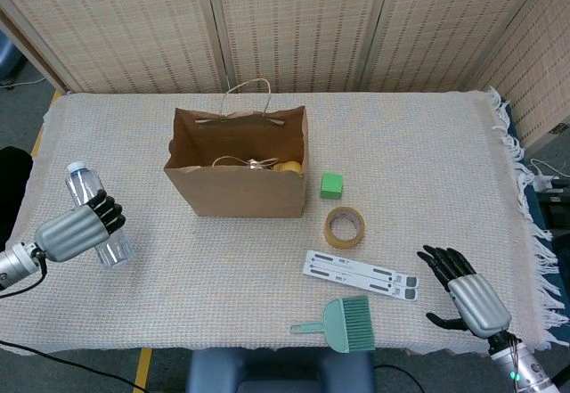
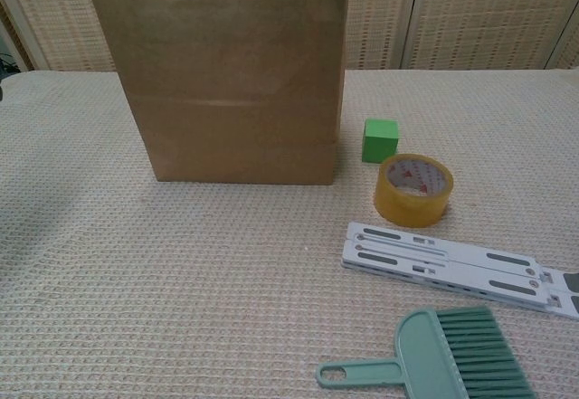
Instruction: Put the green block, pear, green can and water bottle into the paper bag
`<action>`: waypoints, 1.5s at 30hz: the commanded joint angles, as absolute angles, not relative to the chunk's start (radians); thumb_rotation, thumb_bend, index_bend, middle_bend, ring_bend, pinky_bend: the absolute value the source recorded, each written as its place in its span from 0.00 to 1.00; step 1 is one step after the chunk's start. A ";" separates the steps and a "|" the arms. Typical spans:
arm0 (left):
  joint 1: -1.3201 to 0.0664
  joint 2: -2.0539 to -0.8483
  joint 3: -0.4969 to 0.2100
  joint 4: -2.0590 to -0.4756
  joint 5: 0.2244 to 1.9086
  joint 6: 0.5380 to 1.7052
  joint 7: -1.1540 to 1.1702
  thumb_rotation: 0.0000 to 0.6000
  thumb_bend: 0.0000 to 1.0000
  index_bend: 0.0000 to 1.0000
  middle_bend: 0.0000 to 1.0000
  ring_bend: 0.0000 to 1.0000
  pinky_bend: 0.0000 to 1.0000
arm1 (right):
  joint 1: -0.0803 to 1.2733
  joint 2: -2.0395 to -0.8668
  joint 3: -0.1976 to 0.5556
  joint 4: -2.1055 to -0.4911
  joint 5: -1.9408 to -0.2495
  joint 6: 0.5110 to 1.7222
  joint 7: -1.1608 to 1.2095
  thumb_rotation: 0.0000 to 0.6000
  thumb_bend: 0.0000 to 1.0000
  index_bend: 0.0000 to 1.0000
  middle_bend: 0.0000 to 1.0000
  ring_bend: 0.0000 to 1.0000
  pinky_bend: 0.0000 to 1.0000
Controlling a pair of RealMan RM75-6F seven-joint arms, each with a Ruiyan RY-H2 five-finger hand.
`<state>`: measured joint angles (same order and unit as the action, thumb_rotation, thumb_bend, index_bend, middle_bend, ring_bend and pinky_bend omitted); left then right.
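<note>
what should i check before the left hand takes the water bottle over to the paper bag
1. Grip: left hand has its fingers wrapped round the water bottle, lifted off the table: ok.
2. Bottle pose: tilted, cap uppermost: ok.
3. Bag mouth: paper bag stands upright and open: ok.
4. Room inside: something yellow and the handle cords lie in the bag; free depth: cannot tell.
5. Path: bare cloth between the bottle and the bag: ok.
6. Right hand open, at the near right edge, clear of the bag: ok.
7. Green block sits outside, right of the bag: ok.
</note>
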<state>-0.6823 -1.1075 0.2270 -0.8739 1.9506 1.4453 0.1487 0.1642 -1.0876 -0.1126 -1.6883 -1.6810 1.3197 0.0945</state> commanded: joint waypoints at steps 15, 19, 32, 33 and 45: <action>-0.671 -1.212 -0.348 -1.594 1.317 1.524 -0.207 1.00 0.68 0.62 0.62 0.58 0.70 | 0.166 -1.087 -0.114 -1.686 -1.682 1.315 0.094 1.00 0.07 0.00 0.00 0.00 0.01; -0.696 -1.249 -0.433 -1.763 1.208 1.496 -0.230 1.00 0.68 0.62 0.62 0.58 0.70 | 0.168 -1.083 -0.115 -1.689 -1.681 1.310 0.098 1.00 0.07 0.00 0.00 0.00 0.01; -0.788 -1.371 -0.442 -1.803 1.176 1.389 -0.084 1.00 0.67 0.61 0.61 0.58 0.69 | 0.171 -1.077 -0.119 -1.693 -1.682 1.301 0.103 1.00 0.07 0.00 0.00 0.00 0.01; -0.803 -1.390 -0.447 -1.780 1.169 1.376 -0.076 1.00 0.67 0.62 0.61 0.58 0.69 | 0.171 -1.077 -0.119 -1.694 -1.681 1.300 0.102 1.00 0.07 0.00 0.00 0.00 0.01; -0.905 -1.491 -0.393 -1.654 1.091 1.178 0.053 1.00 0.43 0.08 0.09 0.07 0.25 | 0.176 -1.067 -0.117 -1.701 -1.669 1.289 0.115 1.00 0.07 0.00 0.00 0.00 0.01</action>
<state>-0.8864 -1.4943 -0.4164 -1.6522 1.1198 1.2284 0.0128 0.1759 -1.0675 -0.1170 -1.7009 -1.6692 1.2892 0.1147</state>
